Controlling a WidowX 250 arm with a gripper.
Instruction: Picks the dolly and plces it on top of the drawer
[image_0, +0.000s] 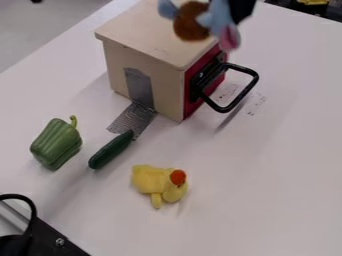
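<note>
At the top edge of the view, the black gripper (243, 8) is partly cut off and is shut on the dolly. The dolly (192, 22), a soft toy with blue, brown and pink parts, hangs at the gripper's left, in front of the top right part of the drawer box as seen here. That drawer box (143, 37) has a flat beige top, beige sides and a red front with a black loop handle. The height of the dolly over the box top cannot be told.
A green pepper (56, 143) and a dark green cucumber (111, 149) lie left of and below the box. A yellow duck toy (159, 184) lies nearer the front. The box's handle (248, 94) juts out to the right. Black equipment (41, 239) stands at the lower left corner.
</note>
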